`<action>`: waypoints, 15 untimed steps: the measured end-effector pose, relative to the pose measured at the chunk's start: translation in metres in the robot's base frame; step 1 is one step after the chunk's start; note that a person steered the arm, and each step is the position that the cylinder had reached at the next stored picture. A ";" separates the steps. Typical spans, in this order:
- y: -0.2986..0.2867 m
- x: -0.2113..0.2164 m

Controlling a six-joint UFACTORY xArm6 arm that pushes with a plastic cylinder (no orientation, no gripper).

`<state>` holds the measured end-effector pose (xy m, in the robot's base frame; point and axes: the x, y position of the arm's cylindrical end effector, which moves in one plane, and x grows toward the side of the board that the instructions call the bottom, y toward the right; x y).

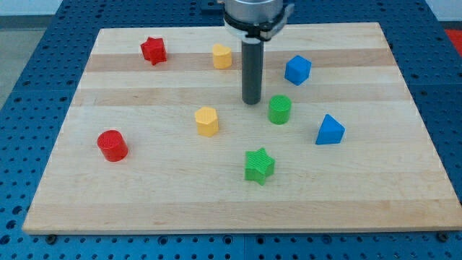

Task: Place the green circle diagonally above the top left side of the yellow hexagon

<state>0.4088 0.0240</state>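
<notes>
The green circle (280, 109) stands right of the board's middle. My tip (251, 101) rests on the board just to its left and slightly above, a small gap apart. A yellow hexagon (206, 120) lies left of the tip, near the board's middle. A second yellow block (222, 55), heart-shaped, sits near the view's top, up and left of the rod.
A red star (154, 50) is at the top left, a red cylinder (112, 145) at the left, a green star (259, 165) below the green circle, a blue cube (297, 69) at the upper right, a blue triangle (330, 131) at the right. The wooden board (86, 195) lies on a blue perforated table.
</notes>
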 end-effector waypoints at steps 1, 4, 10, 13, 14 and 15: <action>0.009 0.013; 0.120 -0.031; 0.094 0.012; 0.060 0.037; 0.013 -0.002; -0.029 -0.017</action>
<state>0.3917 -0.0045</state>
